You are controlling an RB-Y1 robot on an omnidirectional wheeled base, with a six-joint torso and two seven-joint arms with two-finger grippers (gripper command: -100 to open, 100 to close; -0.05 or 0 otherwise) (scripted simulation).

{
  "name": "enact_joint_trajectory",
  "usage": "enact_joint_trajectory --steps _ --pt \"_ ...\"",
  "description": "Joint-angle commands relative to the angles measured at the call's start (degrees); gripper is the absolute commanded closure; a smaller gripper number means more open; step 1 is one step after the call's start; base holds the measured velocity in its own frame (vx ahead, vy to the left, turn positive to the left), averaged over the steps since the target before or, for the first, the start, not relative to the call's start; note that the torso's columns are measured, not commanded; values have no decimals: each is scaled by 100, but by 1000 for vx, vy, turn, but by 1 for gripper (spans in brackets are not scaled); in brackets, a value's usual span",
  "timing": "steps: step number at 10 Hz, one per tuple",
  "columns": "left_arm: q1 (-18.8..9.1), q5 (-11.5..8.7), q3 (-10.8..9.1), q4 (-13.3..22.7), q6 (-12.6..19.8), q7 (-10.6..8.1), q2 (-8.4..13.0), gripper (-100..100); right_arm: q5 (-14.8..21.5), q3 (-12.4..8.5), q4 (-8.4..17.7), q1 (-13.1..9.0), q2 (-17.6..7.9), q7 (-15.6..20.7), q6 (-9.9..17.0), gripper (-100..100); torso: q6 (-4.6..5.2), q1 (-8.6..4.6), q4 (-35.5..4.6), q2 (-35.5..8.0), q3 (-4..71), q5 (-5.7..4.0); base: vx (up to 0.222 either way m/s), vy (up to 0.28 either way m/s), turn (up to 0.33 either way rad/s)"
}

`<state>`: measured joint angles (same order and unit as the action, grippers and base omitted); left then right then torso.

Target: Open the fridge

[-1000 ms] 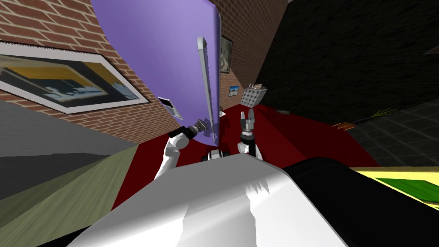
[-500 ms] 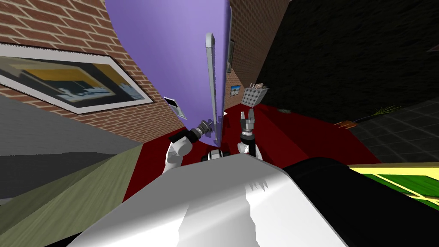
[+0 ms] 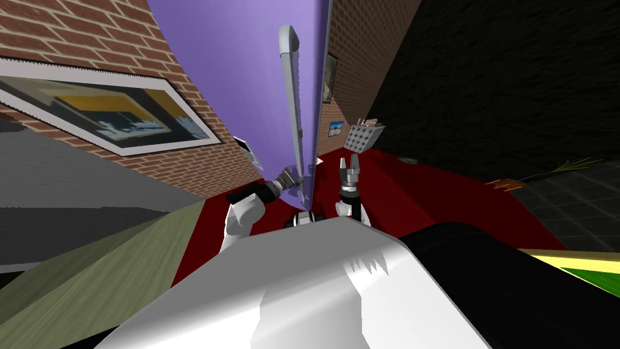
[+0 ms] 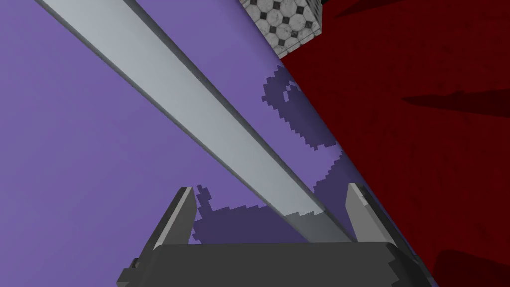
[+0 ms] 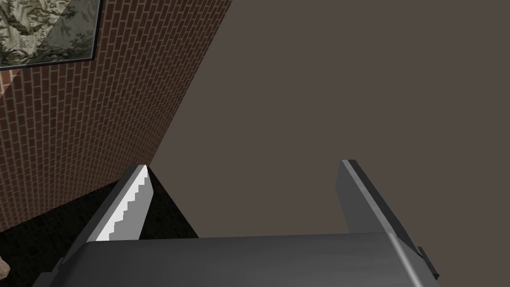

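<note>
The fridge door [image 3: 242,73] is a purple panel, swung out so that I see it almost edge-on in the head view. A long grey handle bar [image 3: 293,109] runs down it. My left gripper [image 3: 292,177] is at the bar's lower end. In the left wrist view the handle [image 4: 199,114] passes between the fingers of the left gripper [image 4: 269,187], which stand wide apart and open, the bar nearer one finger and the purple door [image 4: 74,149] behind. My right gripper [image 3: 350,165] is raised just right of the door's edge, open and empty [image 5: 244,166].
A brick wall [image 3: 91,36] with a framed picture [image 3: 103,115] runs on the left. A red floor [image 3: 424,194] spreads ahead, with a tiled box [image 3: 359,137] on it beyond the right gripper. A black area lies to the right, an olive surface [image 3: 91,266] at lower left.
The purple door has swung further out, its face narrowing towards edge-on. My left arm followed the handle's lower end. The right arm has stayed in place.
</note>
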<state>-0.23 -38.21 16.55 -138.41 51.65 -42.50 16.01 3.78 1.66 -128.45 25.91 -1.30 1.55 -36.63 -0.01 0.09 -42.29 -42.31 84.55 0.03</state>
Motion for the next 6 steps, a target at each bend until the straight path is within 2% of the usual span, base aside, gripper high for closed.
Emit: enact_joint_trajectory --steps 1,4,5,6 --pt "-58 -51 -57 -394 347 -255 104 -100 0 0 0 0 0 0 0 0 0 10 0 -1 -1 3 55 -38 105" --pt "-118 -149 -141 -836 711 -523 252 -100 0 -1 0 0 -1 0 0 0 5 -13 -3 5 6 -5 55 -39 95" --pt "-111 -113 -113 -733 645 -469 212 -100 0 -1 0 0 -1 0 0 0 3 -16 -1 6 5 -5 23 -16 20" --pt "-110 -124 -120 -749 662 -482 221 0 0 -1 0 -1 -1 0 0 0 3 -8 -1 -2 0 -3 0 0 0"
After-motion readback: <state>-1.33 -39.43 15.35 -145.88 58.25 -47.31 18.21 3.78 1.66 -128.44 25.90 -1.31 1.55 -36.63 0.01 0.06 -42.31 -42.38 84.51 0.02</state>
